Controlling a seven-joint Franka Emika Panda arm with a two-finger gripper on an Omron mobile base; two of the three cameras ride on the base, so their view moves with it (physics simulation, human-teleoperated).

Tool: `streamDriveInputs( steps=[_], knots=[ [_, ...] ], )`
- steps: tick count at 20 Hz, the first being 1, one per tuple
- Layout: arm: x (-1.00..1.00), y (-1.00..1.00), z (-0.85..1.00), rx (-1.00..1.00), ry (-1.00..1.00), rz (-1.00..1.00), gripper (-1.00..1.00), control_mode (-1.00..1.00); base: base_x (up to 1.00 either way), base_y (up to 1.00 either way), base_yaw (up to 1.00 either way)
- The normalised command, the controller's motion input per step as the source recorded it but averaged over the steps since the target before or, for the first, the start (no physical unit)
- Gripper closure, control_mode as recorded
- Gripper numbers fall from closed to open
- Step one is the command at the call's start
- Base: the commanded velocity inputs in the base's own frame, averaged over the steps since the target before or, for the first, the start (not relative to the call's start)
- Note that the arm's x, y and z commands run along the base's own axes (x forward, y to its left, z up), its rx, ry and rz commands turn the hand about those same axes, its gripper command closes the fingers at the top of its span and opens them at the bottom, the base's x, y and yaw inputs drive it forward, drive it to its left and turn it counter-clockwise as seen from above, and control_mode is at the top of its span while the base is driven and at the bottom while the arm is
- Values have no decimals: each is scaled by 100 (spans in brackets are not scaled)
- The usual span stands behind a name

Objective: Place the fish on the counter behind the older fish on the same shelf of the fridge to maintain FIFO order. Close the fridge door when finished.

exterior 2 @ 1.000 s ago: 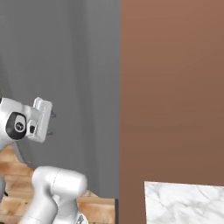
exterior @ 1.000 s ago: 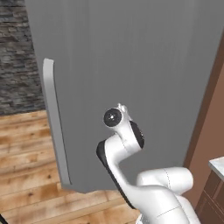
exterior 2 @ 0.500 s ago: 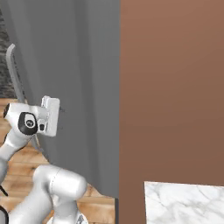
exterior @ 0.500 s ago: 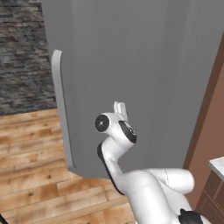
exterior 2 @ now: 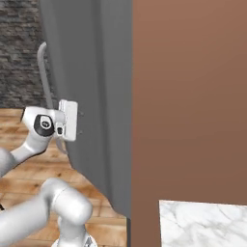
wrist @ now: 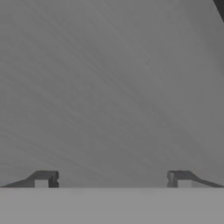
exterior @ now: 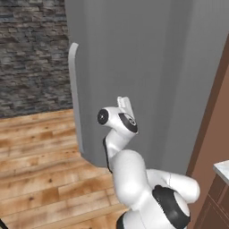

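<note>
- The fridge door (exterior: 147,67) is a tall flat grey panel in front of the robot, and in the left base view it spans most of the upper picture.
- Its long light grey bar handle (exterior: 75,96) runs vertically down the door's left edge; the right base view catches the same handle (exterior 2: 45,77) curving off the door's far edge.
- Left of the door there is a dark stone-brick wall (exterior: 31,58), with a wood plank floor (exterior: 40,152) beneath it.
- On the right a broad brown wood panel (exterior 2: 193,96) frames the fridge, and in the right base view the door's near edge meets it in a straight vertical line.
- A corner of the white marble bench (exterior 2: 202,224) with grey veins shows low on the right in the right base view; its visible part carries nothing.
- A sliver of that bench (exterior: 222,170) also peeks in at the right edge of the left base view, above brown cabinet fronts (exterior: 214,205).
- The jaws (wrist: 112,179) are spread wide apart and hold nothing; two dark tips rise at the bottom of the hand view with bare grey door between them.
- In the right base view the jaws (exterior 2: 78,123) point straight at the door face, close against it, to the right of the handle.
- I cannot tell whether the tips are actually touching the panel.
- The door's grey surface (wrist: 109,87) is the only thing ahead of the hand, with a dark sliver at the top right corner.
</note>
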Motion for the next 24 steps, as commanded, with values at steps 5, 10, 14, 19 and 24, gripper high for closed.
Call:
streamDriveInputs(
  steps=[5, 10, 14, 19, 24],
  knots=[
    [36, -21, -5, 0, -10, -22, -100, -100, 0, 0, 0],
    [30, -29, -9, 0, -8, -22, -100, -100, 0, 0, 0],
    [19, -41, -15, 0, -7, -20, -100, -100, 0, 0, 0],
    [3, -56, -20, 0, -7, -15, -100, -100, 0, 0, 0],
    [1, -59, -21, 0, -6, -14, -100, -100, 0, 0, 0]
  ],
)
